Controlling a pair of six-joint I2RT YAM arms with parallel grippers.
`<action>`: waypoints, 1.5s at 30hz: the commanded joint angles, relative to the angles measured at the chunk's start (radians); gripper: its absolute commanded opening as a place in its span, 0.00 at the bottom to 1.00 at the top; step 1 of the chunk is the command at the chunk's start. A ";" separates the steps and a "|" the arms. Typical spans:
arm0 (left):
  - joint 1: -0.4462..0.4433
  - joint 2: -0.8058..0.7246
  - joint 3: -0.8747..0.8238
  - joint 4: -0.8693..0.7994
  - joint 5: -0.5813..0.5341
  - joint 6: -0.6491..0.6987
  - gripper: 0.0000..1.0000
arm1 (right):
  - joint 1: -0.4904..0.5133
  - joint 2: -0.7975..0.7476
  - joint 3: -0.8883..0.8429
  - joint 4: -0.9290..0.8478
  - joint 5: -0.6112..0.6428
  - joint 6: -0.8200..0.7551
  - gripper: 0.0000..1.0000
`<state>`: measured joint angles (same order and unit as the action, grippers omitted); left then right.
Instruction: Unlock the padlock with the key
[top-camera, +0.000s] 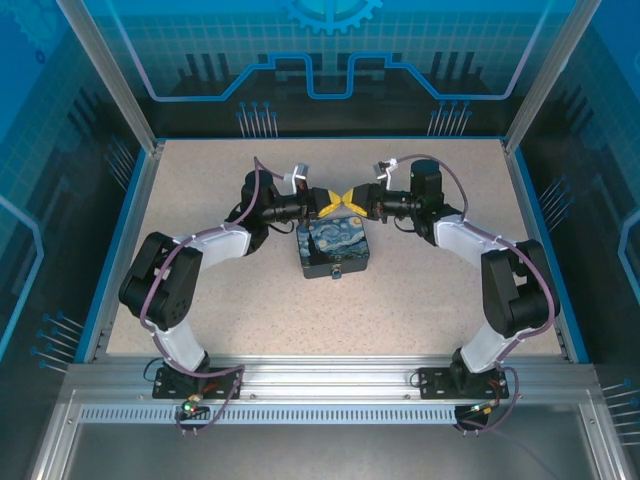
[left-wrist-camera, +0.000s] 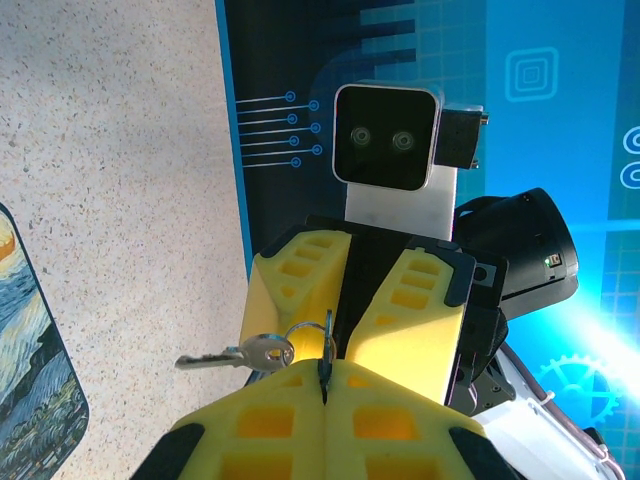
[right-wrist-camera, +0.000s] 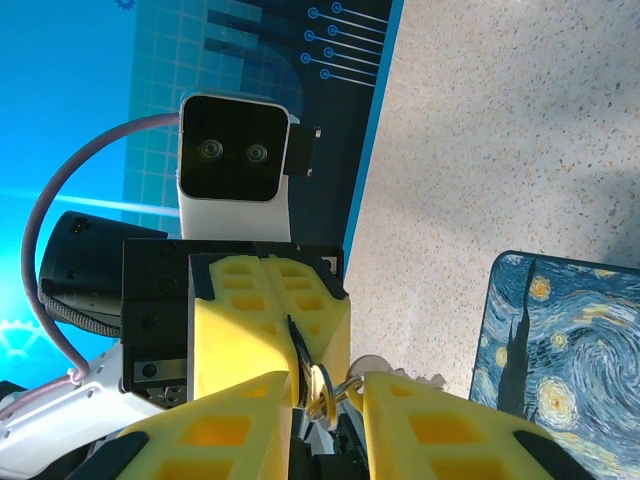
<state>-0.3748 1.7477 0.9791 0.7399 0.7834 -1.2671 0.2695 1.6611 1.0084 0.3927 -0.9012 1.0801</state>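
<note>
Pincer of the left arm (left-wrist-camera: 323, 388) is seen clenched on the key (left-wrist-camera: 325, 345), a thin dark piece of metal gripped edge-on between the yellow pads; a ring (left-wrist-camera: 300, 330) is threaded through it, and a silvery second key (left-wrist-camera: 235, 357) is hung from that ring, sticking out sideways; the right pincer (right-wrist-camera: 325, 395) is held tip to tip with the left one, its jaws released and parted on either side of the ring, though whether either pad touches the ring cannot be told; both pincers are held over the far edge of the box (top-camera: 335, 245), which is printed with a swirling night sky and is set on the speckled surface (top-camera: 250, 320); the padlock (top-camera: 338, 271) is made out as a small blue spot at the near side of the box, well apart from the key; its shackle is too small to be judged
</note>
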 joint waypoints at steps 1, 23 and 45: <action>0.010 0.007 0.015 0.039 0.020 -0.011 0.00 | -0.003 0.008 -0.001 0.000 -0.010 -0.008 0.27; 0.008 0.022 0.006 0.060 0.024 -0.022 0.00 | -0.014 0.018 0.012 0.057 -0.007 0.050 0.36; 0.008 0.033 0.009 0.085 0.023 -0.040 0.00 | -0.019 0.028 0.010 0.048 -0.008 0.038 0.19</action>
<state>-0.3748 1.7687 0.9791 0.7876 0.7837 -1.2930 0.2607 1.6760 1.0084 0.4320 -0.8982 1.1332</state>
